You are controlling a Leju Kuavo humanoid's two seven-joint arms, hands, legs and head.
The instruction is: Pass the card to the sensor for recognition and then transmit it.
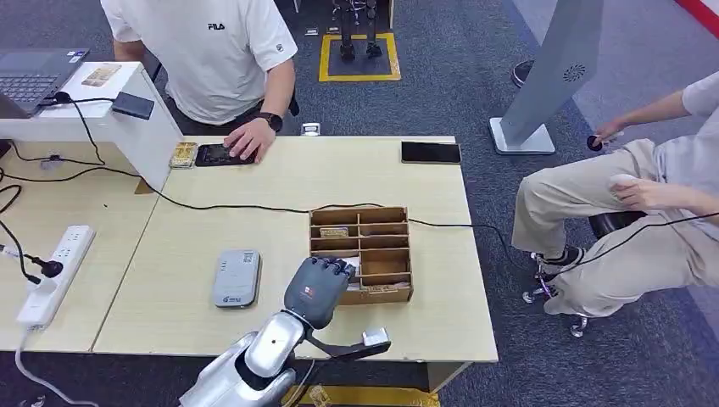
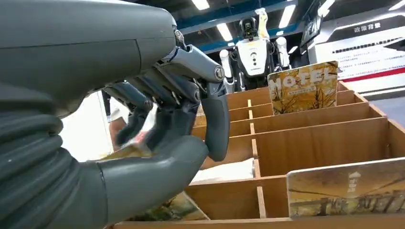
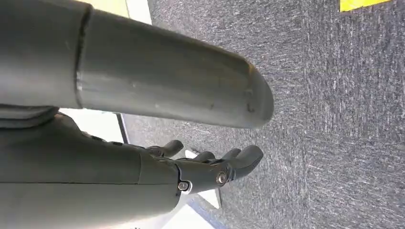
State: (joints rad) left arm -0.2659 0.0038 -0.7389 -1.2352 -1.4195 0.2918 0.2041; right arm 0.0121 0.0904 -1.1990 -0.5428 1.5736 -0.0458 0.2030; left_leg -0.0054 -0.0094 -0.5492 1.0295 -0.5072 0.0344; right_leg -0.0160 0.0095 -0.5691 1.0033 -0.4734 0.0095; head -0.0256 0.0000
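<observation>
Your left hand (image 1: 318, 287) reaches into the near-left corner of the wooden card box (image 1: 383, 265) on the desk (image 1: 280, 182), its thumb and fingers closed on a card (image 2: 126, 151), while your right hand (image 3: 210, 167) hangs over the carpet, fingers loosely apart and holding nothing.

Card box (image 1: 383, 253): bare wood, matt.
Card (image 2: 303, 87): glossy printed face.
Left hand (image 1: 318, 288): smooth grey plastic, ribbed cover.
Table (image 1: 280, 178): pale smooth laminate.
Floor (image 3: 344, 95): rough grey carpet.
</observation>
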